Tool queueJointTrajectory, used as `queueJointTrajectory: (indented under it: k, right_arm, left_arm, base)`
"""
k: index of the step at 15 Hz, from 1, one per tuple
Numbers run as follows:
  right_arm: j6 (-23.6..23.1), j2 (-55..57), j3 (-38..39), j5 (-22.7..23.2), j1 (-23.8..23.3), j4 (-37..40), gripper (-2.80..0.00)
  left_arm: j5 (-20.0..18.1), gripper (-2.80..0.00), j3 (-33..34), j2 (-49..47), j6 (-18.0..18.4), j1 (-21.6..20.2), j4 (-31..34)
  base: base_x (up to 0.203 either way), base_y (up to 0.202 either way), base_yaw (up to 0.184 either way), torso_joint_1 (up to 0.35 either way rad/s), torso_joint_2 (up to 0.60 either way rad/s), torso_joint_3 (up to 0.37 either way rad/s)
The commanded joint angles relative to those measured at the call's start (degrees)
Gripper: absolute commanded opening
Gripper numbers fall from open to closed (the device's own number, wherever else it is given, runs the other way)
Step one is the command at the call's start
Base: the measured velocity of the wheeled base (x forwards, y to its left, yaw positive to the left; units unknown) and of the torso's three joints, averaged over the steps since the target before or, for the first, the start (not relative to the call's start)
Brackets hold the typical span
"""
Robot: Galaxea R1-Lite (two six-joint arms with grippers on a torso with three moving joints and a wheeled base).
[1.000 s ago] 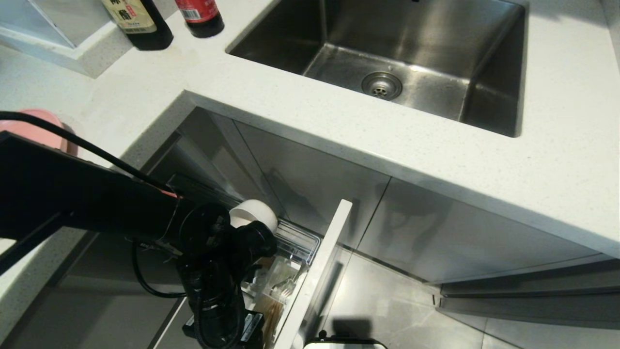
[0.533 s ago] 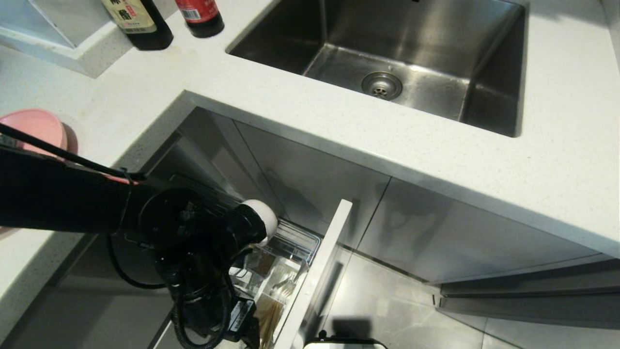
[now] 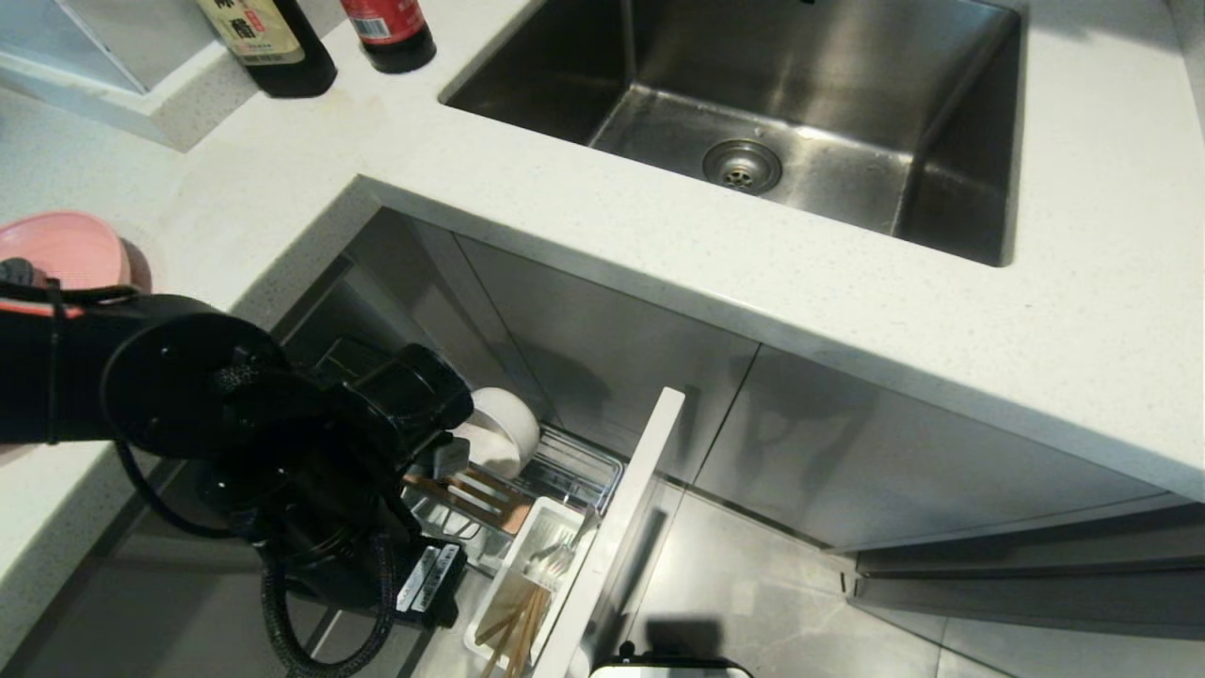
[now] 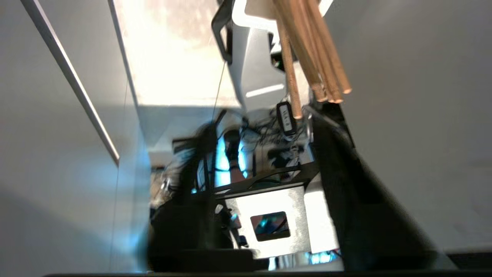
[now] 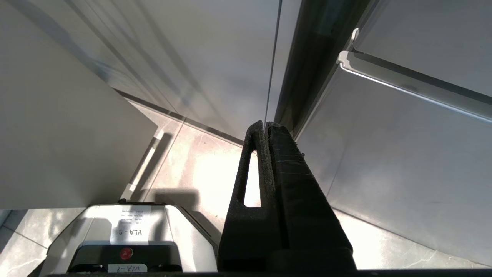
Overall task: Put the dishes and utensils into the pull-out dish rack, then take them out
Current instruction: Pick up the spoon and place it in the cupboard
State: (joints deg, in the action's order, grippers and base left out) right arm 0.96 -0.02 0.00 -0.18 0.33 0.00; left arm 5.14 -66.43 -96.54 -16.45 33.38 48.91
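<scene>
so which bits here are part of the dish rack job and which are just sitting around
Part of the job:
- pull-out dish rack
- cream-white bowl
- chopsticks in the white utensil cup
- pink plate
- left gripper

Lying about:
- two bottles
- steel sink

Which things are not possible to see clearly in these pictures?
- Left gripper: head view, partly hidden behind its own black arm; left wrist view shows blurred fingers.
- Spoon: seen in no view.
- Pink plate: head view, cut by the edge and the arm.
- Chopsticks: left wrist view, upper ends cut off.
</scene>
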Motion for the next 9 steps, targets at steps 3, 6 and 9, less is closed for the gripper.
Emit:
queueJointTrajectory:
  k: [3,6,9]
  right_arm:
    - [0.0,0.0,0.1,0.0,0.0,0.0,-2.80]
    - [0.0,0.0,0.1,0.0,0.0,0.0,-2.80]
    - [0.0,0.0,0.1,0.0,0.0,0.0,-2.80]
  left_arm:
    - [0.0,-2.80,0.0,5.4,-0.7,0.0,0.2]
    - [0.1,-2.80,0.0,7.9,-1.0,0.0,0.2]
    - [0.7,-2.80,-0.5,11.0,-1.1,0.0,0.1]
  base:
    - [0.000,0.000,0.000,0.000,0.00,0.000]
    - [0.000,0.000,0.000,0.000,0.00,0.000]
    - [0.000,0.000,0.000,0.000,0.00,0.000]
